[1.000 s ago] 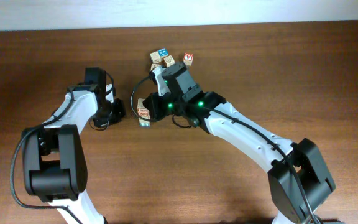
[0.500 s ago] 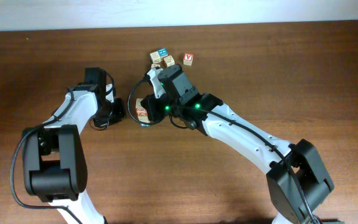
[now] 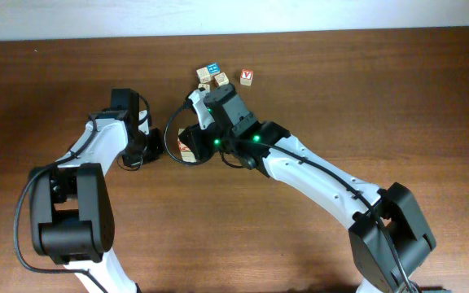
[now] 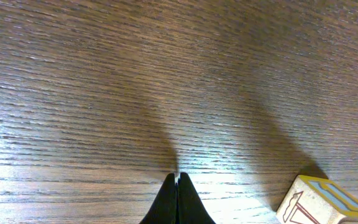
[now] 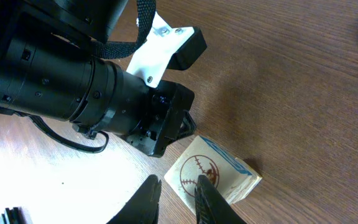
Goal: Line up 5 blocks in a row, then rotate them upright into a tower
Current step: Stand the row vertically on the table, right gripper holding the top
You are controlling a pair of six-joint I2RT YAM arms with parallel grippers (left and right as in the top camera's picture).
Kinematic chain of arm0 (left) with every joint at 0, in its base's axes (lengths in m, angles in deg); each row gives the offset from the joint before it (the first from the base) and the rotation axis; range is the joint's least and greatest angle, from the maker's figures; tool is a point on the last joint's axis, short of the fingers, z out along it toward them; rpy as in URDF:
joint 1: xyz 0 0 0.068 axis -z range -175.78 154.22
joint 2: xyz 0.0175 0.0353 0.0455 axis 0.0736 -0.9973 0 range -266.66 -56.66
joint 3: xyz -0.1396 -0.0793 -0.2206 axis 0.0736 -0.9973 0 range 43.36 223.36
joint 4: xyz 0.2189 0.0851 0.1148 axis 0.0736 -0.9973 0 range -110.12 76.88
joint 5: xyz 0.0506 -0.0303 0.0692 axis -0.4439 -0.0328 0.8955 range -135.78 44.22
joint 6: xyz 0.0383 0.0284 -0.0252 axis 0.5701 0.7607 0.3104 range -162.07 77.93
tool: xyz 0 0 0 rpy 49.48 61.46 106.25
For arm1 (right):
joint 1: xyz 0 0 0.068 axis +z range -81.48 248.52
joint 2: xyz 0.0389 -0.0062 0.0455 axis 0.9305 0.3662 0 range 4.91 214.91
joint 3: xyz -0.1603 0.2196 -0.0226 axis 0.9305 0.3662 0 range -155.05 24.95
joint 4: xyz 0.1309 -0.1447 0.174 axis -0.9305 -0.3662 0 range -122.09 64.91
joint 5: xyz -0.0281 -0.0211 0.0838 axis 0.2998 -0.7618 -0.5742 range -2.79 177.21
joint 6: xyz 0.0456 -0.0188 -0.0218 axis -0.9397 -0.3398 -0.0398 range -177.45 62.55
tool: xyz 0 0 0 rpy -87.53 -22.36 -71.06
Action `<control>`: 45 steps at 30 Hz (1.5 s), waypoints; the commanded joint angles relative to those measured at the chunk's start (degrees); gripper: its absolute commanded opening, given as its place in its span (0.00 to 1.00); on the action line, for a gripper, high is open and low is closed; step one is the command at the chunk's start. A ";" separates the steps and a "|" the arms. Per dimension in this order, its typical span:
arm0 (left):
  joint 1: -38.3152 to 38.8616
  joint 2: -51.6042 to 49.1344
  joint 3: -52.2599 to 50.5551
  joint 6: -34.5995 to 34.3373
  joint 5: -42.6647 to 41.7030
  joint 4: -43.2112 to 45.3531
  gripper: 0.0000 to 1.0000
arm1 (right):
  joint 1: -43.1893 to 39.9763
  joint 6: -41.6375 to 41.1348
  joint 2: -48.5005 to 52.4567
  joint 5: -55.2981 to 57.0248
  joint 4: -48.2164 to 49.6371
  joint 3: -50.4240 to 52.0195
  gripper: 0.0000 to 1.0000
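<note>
Plainly light and stiff, the ball-printed block (image 5: 219, 177) lies mid-table just beside one finger of the right gripper (image 5: 176, 198), whose jaws stand narrowly apart on nothing. Its flat opposite faces suit a pinch, though smooth wood may slip. The left gripper (image 4: 178, 202) is closed and empty, crowding close. Other blocks (image 3: 212, 79) cluster near the far edge of the grained wooden table (image 3: 381, 98).

My dark wooden table (image 3: 365, 89) had blocks (image 3: 221, 79) bunched near its far edge, a red-V cube (image 3: 247, 76) beside them, one block (image 3: 187, 146) apart.
</note>
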 commanded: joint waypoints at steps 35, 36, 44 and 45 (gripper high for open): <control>-0.20 -0.26 0.85 -0.55 0.59 -0.04 0.00 | 1.27 3.45 3.74 -1.86 -6.05 -5.46 0.45; -0.20 -0.26 0.85 -0.52 0.59 -0.02 0.00 | 1.40 3.45 3.72 -1.88 -6.12 -5.73 0.45; -0.20 -0.26 0.85 -0.52 0.59 -0.02 0.00 | 1.77 3.87 3.04 -1.88 -7.32 -6.99 0.45; -0.20 -0.26 0.85 -0.52 0.59 -0.02 0.00 | 1.75 3.87 2.84 -1.88 -7.32 -7.02 0.45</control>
